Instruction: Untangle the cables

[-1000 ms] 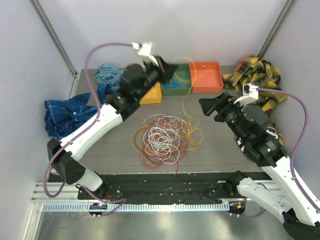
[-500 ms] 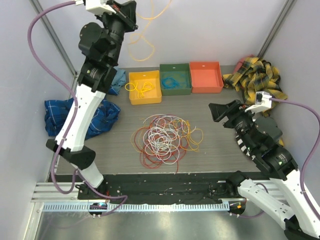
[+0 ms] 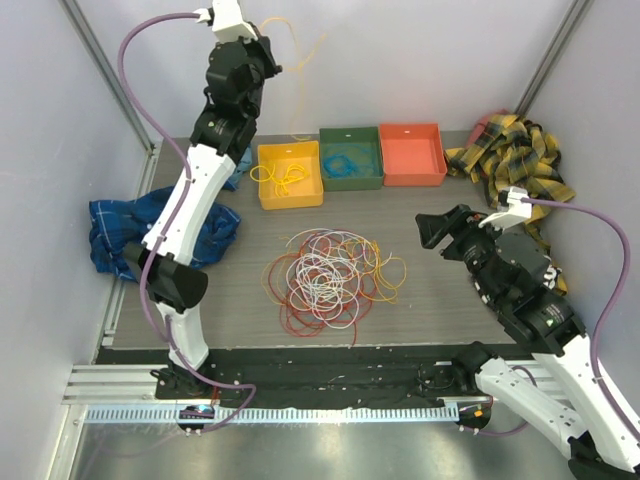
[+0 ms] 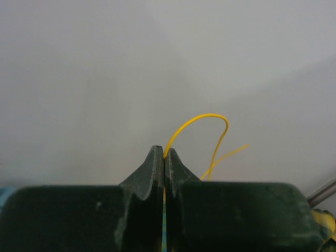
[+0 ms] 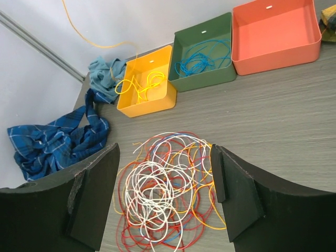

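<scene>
A tangled pile of red, orange, yellow and white cables lies on the table's middle; it also shows in the right wrist view. My left gripper is raised high at the back left, above the yellow bin. It is shut on a thin yellow cable that loops out from the tips and trails faintly down. My right gripper is open and empty to the right of the pile, and the pile sits between its fingers in the right wrist view.
Three bins stand at the back: a yellow bin with yellow cables, a green bin with a blue cable, and an orange-red bin. A blue plaid cloth lies left, a teal cloth behind it, a yellow plaid cloth right.
My left arm swung from over the green bin up and left to a high spot at the back, carrying the yellow cable. My right gripper shifted slightly and stays open.
</scene>
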